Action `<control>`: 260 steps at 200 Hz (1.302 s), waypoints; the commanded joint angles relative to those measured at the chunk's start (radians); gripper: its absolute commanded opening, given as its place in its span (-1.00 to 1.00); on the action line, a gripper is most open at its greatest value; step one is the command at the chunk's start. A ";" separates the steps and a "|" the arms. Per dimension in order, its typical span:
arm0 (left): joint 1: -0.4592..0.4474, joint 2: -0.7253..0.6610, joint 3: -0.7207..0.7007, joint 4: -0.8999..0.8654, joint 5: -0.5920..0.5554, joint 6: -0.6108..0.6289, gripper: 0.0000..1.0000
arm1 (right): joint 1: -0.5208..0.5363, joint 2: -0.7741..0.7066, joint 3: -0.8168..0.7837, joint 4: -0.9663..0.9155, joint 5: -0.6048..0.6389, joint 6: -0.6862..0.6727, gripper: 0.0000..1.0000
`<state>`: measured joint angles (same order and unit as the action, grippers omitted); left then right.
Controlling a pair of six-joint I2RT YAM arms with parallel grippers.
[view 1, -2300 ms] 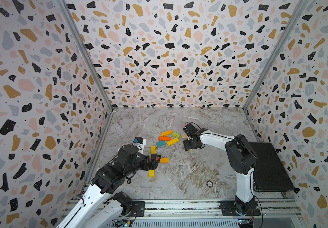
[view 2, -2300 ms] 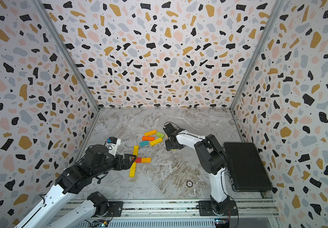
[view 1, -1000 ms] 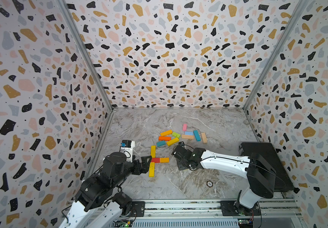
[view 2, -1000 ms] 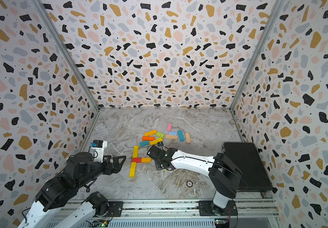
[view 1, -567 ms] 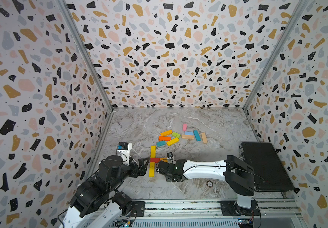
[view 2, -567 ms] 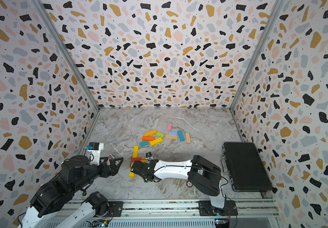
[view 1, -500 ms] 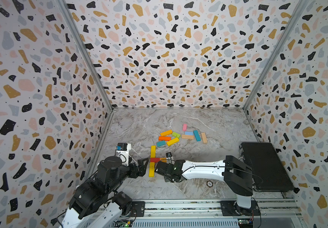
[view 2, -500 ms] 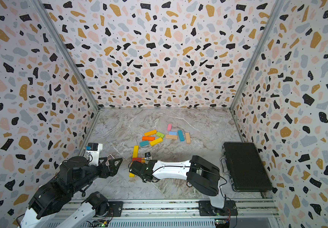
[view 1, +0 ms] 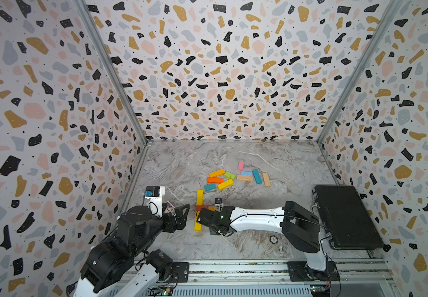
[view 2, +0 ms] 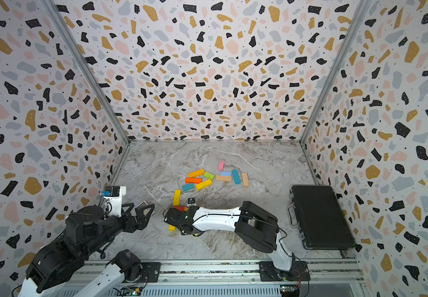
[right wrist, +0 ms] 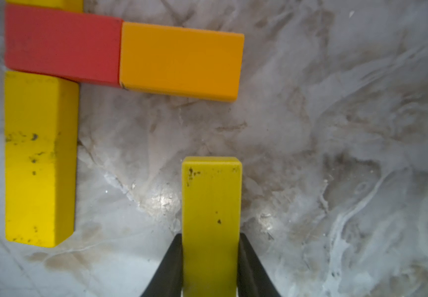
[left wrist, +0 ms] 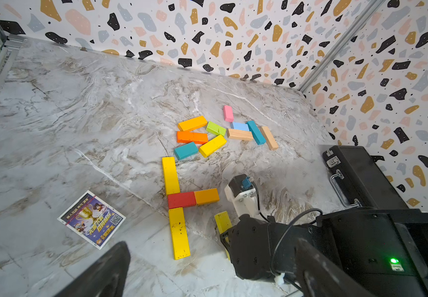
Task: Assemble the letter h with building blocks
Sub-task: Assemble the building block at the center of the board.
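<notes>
- Left pincer hangs with its jaws spread wide and grips nothing; a printed card lies just ahead of it.
- Right pincer is stretched out low and clamped tight on the sides of a yellow-green bar, which sticks out past its fingertips.
- Beside that pincer, on the side toward the left pincer, lies a yellow bar, parallel to the held one and apart from it.
- Just beyond the held bar's free end, across a gap, sits an orange block, butted against a red block.
- Past the red block a second yellow bar runs on, away from the pincer.
- Farther out, well apart, the loose blocks lie scattered: orange, teal, green, pink, blue, plain wood.
</notes>
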<state>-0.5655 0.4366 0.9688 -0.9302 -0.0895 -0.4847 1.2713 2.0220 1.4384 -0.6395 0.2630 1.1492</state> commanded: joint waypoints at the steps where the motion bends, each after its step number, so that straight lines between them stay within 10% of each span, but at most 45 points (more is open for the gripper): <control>1: 0.004 -0.009 0.033 -0.009 -0.019 0.022 0.97 | -0.011 0.002 0.037 -0.033 -0.028 0.034 -0.57; 260: 0.004 -0.029 0.015 -0.019 -0.053 0.057 0.98 | -0.047 0.104 0.139 -0.089 0.035 -0.009 -0.50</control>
<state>-0.5655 0.4137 0.9791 -0.9718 -0.1226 -0.4526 1.2324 2.1090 1.5513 -0.6983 0.2821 1.1484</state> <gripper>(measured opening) 0.987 0.329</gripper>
